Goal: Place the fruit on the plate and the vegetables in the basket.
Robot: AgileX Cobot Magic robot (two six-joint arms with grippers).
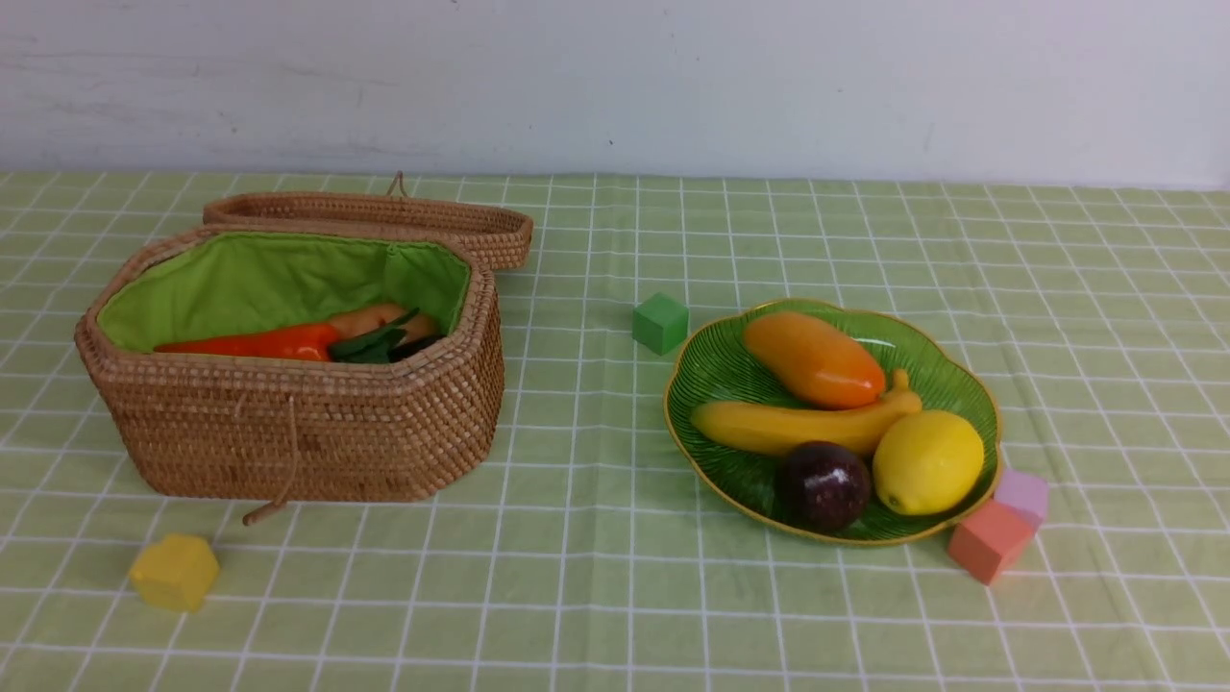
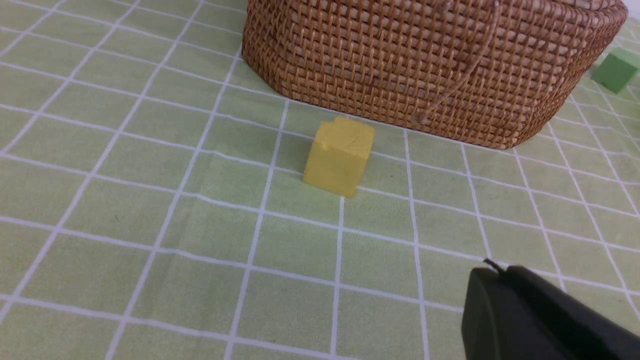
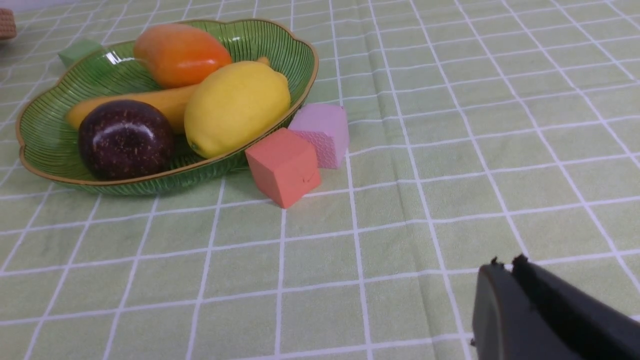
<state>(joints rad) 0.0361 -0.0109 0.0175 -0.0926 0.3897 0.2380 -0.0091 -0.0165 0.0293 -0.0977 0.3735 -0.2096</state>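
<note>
Counting up now: four toy fruits on show, one long yellow banana [image 1: 788, 428], one orange-yellow oval mango [image 1: 813, 358], one round yellow lemon [image 1: 927, 461], one dark purple mangosteen [image 1: 824, 485]. One green ribbed glass plate with a gold rim [image 1: 716, 370]. One brown woven wicker basket with green lining [image 1: 317, 432], and two vegetables clearly countable inside: one red-orange carrot [image 1: 255, 343], one orange-brown potato [image 1: 370, 317]. Small blocks, four: yellow [image 1: 175, 572], green [image 1: 660, 323], salmon-red [image 1: 988, 540], pink [image 1: 1023, 493].

- Brown woven wicker basket [image 1: 298, 423] with green cloth lining, lid open, toward the tablecloth's left edge, holding a red-orange carrot [image 1: 255, 343].
- Green ribbed glass plate [image 1: 716, 370] right of centre carries orange-yellow mango [image 1: 812, 358], yellow banana [image 1: 788, 426], yellow lemon [image 1: 927, 461], dark purple mangosteen [image 1: 824, 485].
</note>
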